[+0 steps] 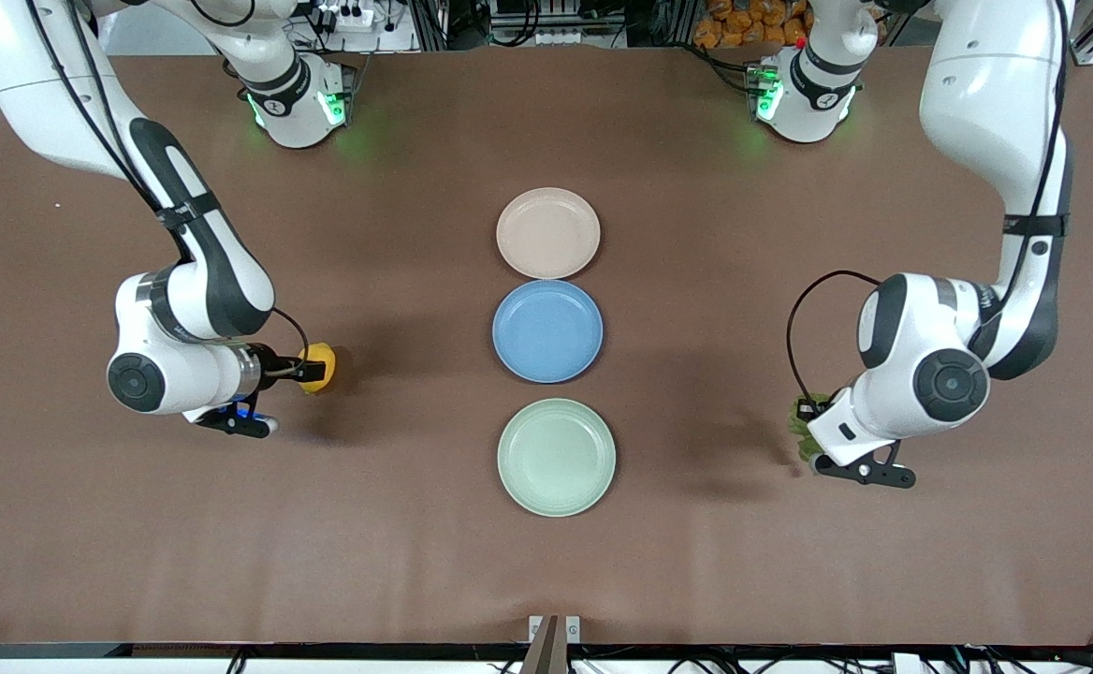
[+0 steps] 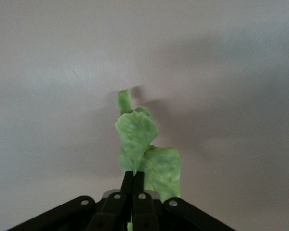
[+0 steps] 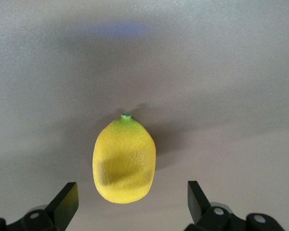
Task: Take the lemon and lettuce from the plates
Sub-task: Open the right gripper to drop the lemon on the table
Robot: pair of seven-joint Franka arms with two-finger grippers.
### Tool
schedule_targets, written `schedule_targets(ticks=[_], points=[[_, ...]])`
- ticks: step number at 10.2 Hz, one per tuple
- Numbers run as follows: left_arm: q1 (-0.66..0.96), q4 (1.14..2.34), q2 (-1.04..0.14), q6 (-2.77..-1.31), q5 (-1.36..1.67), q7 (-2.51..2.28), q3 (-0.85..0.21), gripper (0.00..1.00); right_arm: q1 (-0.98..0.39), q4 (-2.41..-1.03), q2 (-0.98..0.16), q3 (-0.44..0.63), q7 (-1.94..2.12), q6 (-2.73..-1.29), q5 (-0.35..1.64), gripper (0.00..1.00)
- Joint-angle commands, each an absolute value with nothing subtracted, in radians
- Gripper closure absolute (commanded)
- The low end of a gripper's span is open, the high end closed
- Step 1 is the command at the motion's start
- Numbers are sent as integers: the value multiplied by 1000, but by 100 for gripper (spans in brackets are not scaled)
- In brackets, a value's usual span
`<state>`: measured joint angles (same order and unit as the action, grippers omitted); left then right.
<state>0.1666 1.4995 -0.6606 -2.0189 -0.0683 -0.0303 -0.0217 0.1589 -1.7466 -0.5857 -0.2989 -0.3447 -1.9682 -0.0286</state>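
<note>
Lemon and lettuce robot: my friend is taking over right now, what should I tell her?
Right gripper: open, fingers wide apart, low at the right arm's end of the table; the lemon lies on the table between them, let go.
Left gripper: shut on the lettuce, low over the table at the left arm's end.
Beige-pink plate, blue plate and mint green plate sit in a row mid-table, with nothing on them.
Done: both foods are off the plates.
Left: let go of the lettuce.

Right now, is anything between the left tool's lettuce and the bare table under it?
Nothing visible. The left tool is shut on the lettuce, which hangs over bare brown table toward the left arm's end, well apart from the mint green plate.
</note>
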Motion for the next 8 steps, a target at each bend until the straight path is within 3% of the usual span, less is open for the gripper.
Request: schedule_targets(ticks=[1,3,5,6,7,8], points=[[135,1506,-687,-2014,-46,-20,-28,100,173,-1695,-569,-314,-342,-1895,-35,0],[118,1537,-687,-2013,-48,-20,-28,100,170,-1574,-565,-316,-348,-1751,-37,0],[112,1554,-678,-2002,-46,-17,-28,100,184,-1531,-503,-321,-337,-1717,-35,0],[109,1554,-673,-1984,-46,-14,-31,87,186,-1514,-476,-319,-334,-1715,-37,0],[112,1551,-664,-1965,-34,-15,-34,67,189,-1506,-451,-319,-325,-1715,-44,0],[121,1549,-660,-1954,-23,-18,-34,63,189,-1494,-422,-318,-321,-1713,-46,0]])
